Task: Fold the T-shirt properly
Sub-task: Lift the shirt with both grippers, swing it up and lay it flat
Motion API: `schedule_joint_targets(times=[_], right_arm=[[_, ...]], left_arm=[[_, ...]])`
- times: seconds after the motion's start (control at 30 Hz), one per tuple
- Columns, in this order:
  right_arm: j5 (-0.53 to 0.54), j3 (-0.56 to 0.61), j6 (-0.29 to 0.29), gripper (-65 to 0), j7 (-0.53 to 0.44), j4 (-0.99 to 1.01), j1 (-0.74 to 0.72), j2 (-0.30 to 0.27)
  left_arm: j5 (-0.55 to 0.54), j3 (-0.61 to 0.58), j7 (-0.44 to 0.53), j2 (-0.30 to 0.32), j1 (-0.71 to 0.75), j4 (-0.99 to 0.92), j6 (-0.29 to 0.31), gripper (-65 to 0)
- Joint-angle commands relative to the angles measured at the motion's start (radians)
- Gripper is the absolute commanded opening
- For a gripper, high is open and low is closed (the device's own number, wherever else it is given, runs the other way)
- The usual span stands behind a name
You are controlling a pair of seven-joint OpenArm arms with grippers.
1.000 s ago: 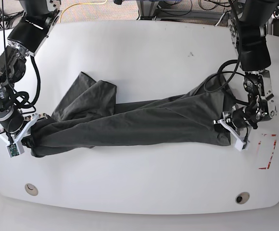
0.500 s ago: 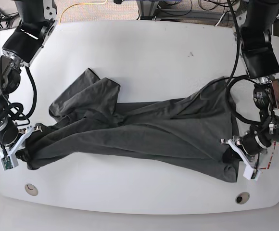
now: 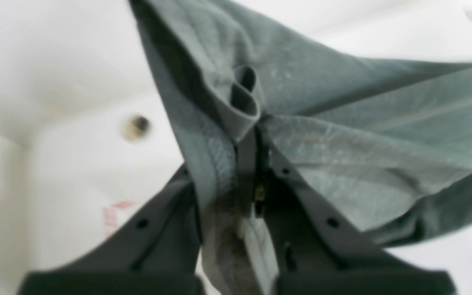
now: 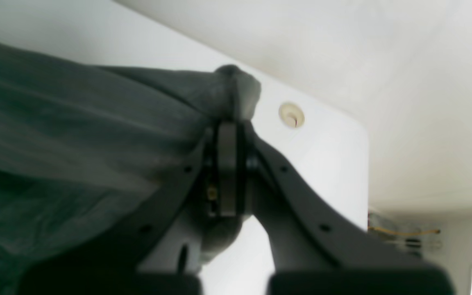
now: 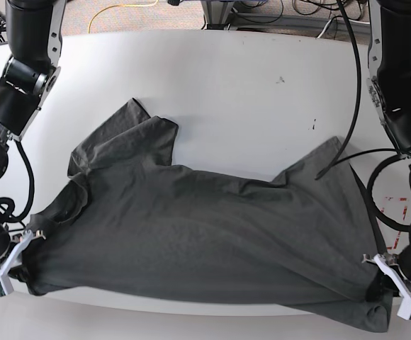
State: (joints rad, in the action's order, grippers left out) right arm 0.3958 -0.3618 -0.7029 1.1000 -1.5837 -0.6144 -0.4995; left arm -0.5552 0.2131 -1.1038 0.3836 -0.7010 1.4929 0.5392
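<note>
Dark charcoal-grey, wrinkled short-sleeved T-shirt (image 5: 205, 234) spread across the lower half of the white rounded table (image 5: 227, 85), long axis left to right. Left gripper (image 5: 393, 283), lower right, and right gripper (image 5: 14, 258), lower left, each clamped tight on a bunched fabric corner (image 3: 240, 102) at the near edge. Wrist views blurred; hem overhangs the table front, partly cropped.

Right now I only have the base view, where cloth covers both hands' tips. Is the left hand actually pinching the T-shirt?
Observer: Yes. The left wrist view shows the left hand shut on a doubled-over hem of the T-shirt.
Operator: And the right one?
Observer: In the right wrist view the right hand is shut on a bunched corner, close to a round hole in the table.
</note>
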Motion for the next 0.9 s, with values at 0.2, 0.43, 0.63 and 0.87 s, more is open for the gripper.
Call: schedule_joint_targets(times=[0.2, 0.43, 0.63, 0.87], right_arm=[[-0.002, 0.105, 0.005, -65.0, -0.024, 0.087, -0.241, -0.064], [-0.002, 0.217, 0.005, -65.0, -0.024, 0.185, -0.448, -0.113], [-0.002, 0.338, 0.005, -65.0, -0.025, 0.28, -0.668, -0.138], [0.001, 0.472, 0.005, -65.0, -0.025, 0.366, -0.912, -0.143]], left_arm=[[0.033, 0.076, -0.032, 0.027, -0.096, 0.156, -0.001, -65.0], [0.08, 0.128, -0.103, 0.027, -0.285, 0.183, -0.004, -65.0], [0.12, 0.108, -0.105, 0.025, -0.478, 0.127, -0.006, -65.0], [0.123, 0.102, -0.101, 0.024, -0.676, 0.004, -0.006, -65.0]])
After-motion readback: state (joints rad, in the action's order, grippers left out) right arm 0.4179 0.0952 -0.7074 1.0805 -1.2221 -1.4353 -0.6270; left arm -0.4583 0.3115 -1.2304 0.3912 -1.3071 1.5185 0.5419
